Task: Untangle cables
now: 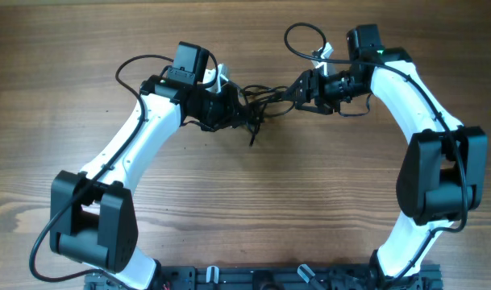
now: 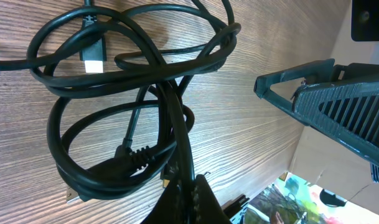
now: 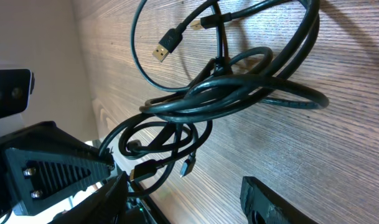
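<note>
We saw left gripper [image 1: 232,104] at 11 o'clock and right gripper [image 1: 298,90] at 1, the left shut on the cables, the right part open; cables [image 1: 263,98] tangled between them.

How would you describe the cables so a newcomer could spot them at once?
Above the wooden table, look between the left hand and the right hand. The cables are the loose black knot of thin loops with small plugs, unlike the wires fixed to the arms.

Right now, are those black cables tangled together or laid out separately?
Tangled: both wrist views show the cables looping over and through one another in one bunch above the wooden table.
</note>
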Tool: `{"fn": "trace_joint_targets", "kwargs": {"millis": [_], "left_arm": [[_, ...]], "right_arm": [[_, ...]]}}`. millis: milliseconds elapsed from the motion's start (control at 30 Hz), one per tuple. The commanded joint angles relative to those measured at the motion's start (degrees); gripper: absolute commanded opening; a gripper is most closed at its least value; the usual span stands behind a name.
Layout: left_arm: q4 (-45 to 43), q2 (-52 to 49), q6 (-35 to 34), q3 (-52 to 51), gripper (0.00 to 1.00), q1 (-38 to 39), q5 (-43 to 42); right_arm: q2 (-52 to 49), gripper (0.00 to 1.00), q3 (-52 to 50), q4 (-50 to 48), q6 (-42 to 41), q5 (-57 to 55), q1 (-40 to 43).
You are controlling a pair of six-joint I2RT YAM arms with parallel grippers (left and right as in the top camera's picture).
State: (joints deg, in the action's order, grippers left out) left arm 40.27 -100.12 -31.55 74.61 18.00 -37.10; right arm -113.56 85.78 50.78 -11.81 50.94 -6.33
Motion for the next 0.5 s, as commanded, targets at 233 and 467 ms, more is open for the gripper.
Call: {"fn": "trace_joint_targets", "kwargs": {"millis": [233, 467], "left_arm": [[-0.4, 0.7, 0.9, 0.4, 0.04, 0.2, 0.6], [-0.4, 0.7, 0.9, 0.4, 0.05, 0.2, 0.6]], "right_arm": [[1.5, 0.60, 0.0, 0.3, 1.3, -1.4, 0.2], [1.5, 0.60, 0.0, 0.6, 1.3, -1.5, 0.2]]}}
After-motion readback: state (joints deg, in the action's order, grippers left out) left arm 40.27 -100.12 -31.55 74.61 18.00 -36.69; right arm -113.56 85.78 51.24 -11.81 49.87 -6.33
